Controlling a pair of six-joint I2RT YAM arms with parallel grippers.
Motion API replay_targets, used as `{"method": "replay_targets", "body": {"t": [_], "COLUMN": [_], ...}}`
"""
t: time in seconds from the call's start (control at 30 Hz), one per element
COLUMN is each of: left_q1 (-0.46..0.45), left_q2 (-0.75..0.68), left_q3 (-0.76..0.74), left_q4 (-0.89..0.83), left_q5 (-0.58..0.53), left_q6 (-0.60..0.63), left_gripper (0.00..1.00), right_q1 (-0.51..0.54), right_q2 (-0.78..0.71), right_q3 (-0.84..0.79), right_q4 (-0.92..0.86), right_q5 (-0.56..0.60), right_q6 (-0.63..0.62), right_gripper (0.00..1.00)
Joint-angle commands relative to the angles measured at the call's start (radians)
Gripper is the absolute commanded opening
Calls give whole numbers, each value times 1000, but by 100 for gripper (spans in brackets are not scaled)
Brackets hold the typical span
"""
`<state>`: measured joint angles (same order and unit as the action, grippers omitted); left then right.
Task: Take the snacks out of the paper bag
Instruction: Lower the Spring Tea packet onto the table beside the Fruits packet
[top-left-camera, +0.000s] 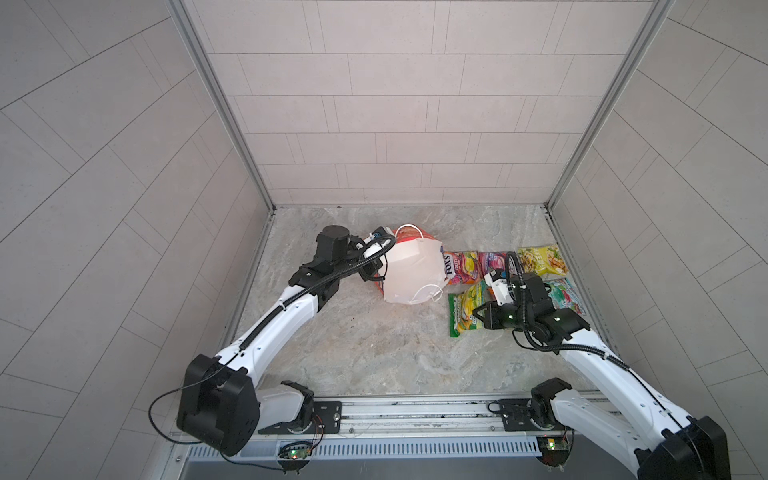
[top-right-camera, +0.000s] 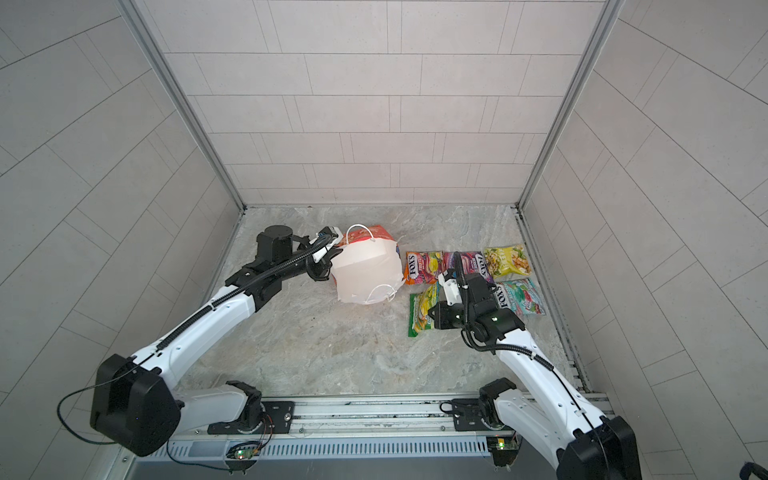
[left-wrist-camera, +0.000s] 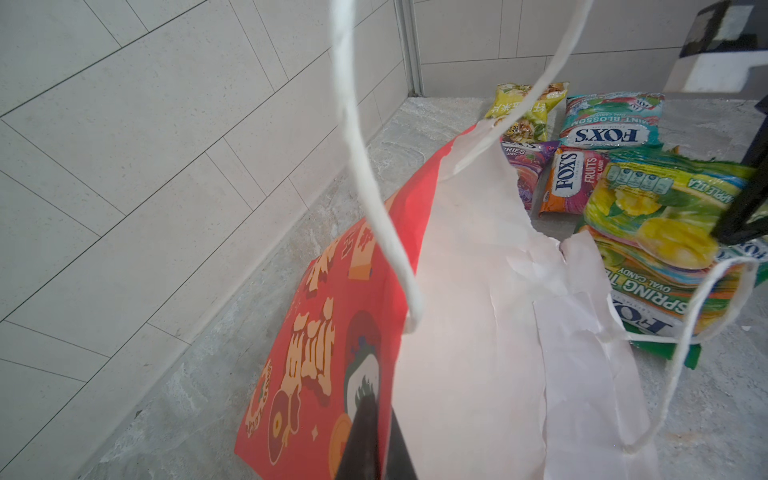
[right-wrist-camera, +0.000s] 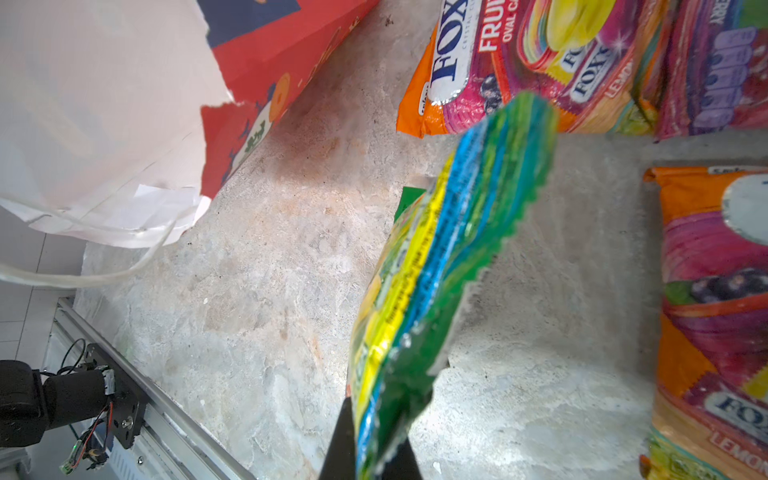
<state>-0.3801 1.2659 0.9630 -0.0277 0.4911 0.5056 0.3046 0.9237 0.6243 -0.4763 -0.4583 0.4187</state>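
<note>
One red paper bag (top-left-camera: 409, 270) lies tipped over mid-surface (top-left-camera: 374, 353), its edge pinched in the fully closed left claw (left-wrist-camera: 380, 419). At its three o'clock five packets (top-left-camera: 540, 259) lie flat. The right claw (right-wrist-camera: 372, 436) is clamped on a sixth, a green packet (right-wrist-camera: 436, 270).

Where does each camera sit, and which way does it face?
Top views: high at the front, looking down on the table; left arm, right arm show.
Left wrist: behind the left tool, shut on the paper bag, facing the snacks.
Right wrist: behind the right tool, shut on a green packet, facing the table.
Shared: both wrist views show the orange Fruits packet.
</note>
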Motion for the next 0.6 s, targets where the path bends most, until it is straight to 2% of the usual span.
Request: {"method": "replay_targets", "body": {"t": [0.0,0.1,0.23,0.27,0.37,0.43,0.57], "left_q1": [0,-1,0,0,0,0,0], "left_q2": [-25,-22,-23,-22,-18,-13,-7], "left_q3": [13,11,11,10,10,11,13], "left_q4": [17,19,20,20,23,27,28], "left_q5": [19,23,21,21,28,33,33], "left_q6": [-7,-6,-5,-7,-9,-11,-11], "left_gripper": [0,0,0,0,0,0,0], "right_q1": [-5,-7,-10,-10,-10,-10,-10], "right_q2": [20,50,95,100,113,119,138], "right_q3": [39,56,75,82,101,110,120], "right_q4": [41,4,-33,-42,-73,-84,-103], "right_q5": [38,98,150,166,235,276,350], "right_q6": [-51,-79,-74,-75,-78,-84,-80], "right_gripper": [3,7,21,21,17,6,3]}}
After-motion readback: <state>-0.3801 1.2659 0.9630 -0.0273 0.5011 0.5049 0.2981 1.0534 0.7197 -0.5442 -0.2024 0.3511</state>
